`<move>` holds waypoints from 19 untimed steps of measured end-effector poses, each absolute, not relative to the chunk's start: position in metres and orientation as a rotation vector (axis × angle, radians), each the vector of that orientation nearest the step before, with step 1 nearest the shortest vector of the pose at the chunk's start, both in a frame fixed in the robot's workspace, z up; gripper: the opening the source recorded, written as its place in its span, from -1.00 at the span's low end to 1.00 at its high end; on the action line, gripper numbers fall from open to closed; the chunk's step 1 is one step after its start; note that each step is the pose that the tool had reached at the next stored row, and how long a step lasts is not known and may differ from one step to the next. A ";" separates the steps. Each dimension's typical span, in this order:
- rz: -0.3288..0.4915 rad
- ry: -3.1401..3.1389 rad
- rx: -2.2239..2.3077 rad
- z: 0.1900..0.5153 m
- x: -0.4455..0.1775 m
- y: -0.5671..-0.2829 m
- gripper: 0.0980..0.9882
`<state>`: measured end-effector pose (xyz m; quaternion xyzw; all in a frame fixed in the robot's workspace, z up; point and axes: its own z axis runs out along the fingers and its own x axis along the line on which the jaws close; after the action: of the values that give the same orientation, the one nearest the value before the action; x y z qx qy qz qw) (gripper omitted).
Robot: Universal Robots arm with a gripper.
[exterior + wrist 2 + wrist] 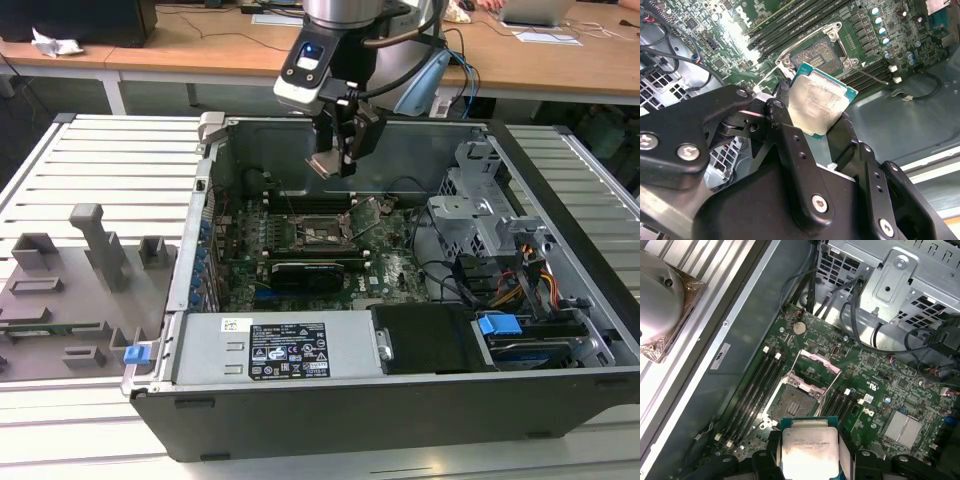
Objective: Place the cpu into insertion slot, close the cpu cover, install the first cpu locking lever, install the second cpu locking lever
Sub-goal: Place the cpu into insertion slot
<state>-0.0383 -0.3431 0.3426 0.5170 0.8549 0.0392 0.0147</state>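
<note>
The gripper is clamped on two opposite edges of the cpu, holding it in the air inside the open computer case, above the green motherboard and clear of it. The insertion slot lies bare between the memory slots near the motherboard's middle. The cpu cover is tilted up from one edge of the slot.

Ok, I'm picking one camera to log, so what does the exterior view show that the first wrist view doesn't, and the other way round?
Exterior view: the whole open case, its labelled power supply and a grey fixture plate on the exterior view's left. First wrist view: the cpu top face-on, and a coin cell on the green board. Both: the gripper shut on the cpu, held over the green board, and the insertion slot with its cpu cover open.
</note>
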 end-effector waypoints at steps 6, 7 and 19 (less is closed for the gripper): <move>0.122 2.646 1.632 0.342 -0.038 -0.343 0.00; 0.121 2.644 1.636 0.342 -0.038 -0.343 0.00; 0.121 2.614 1.680 0.339 -0.038 -0.343 0.00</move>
<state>-0.0383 -0.3431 0.3394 0.5402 0.8405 0.0388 0.0158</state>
